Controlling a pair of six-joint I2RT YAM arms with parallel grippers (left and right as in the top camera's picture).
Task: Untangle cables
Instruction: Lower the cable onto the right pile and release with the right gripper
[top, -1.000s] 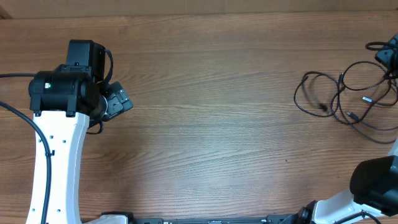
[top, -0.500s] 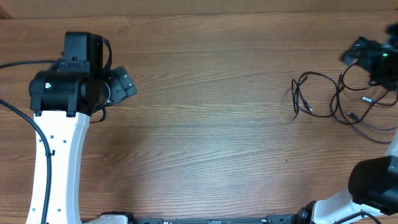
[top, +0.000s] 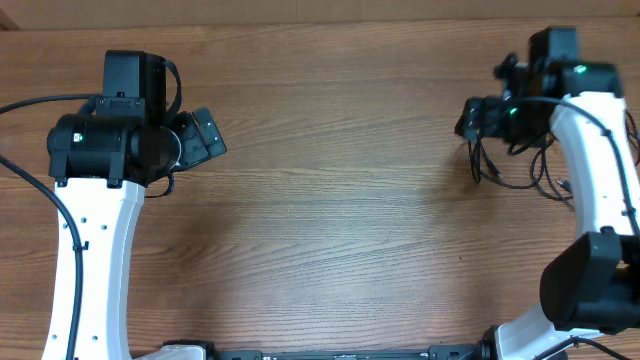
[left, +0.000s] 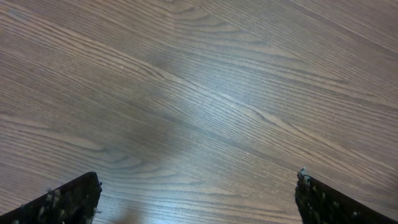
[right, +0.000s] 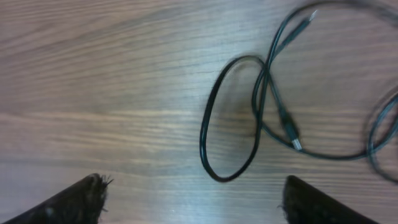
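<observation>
- Right gripper (right: 193, 202), jaws spread wide and holding nothing, is over the table's (top: 330, 200) far right.
- Its wrist view shows the cables (right: 290, 132) looped just beyond the fingertips; overhead, the arm partly hides them.
- Left gripper (left: 199, 199), equally spread, is far left.

**Robotics lab bench: two arms working at one wood-grain desk**

This looks like a robot test station rather than a home or an office. The brown wood-grain desk (top: 330, 200) carries two white-and-black jointed arms. The left arm (top: 85, 260) rises from the near-left corner and the right arm (top: 600, 150) from the near-right corner. A dark mounting rail (top: 340, 355) lies along the near edge between them. A small green status light (top: 76, 137) glows on the left arm's black joint housing, and others show on the right arm's. Each wrist carries its own camera looking down at the wood. Thin black cables (right: 291, 132) with small plugs lie looped near the right edge.
</observation>
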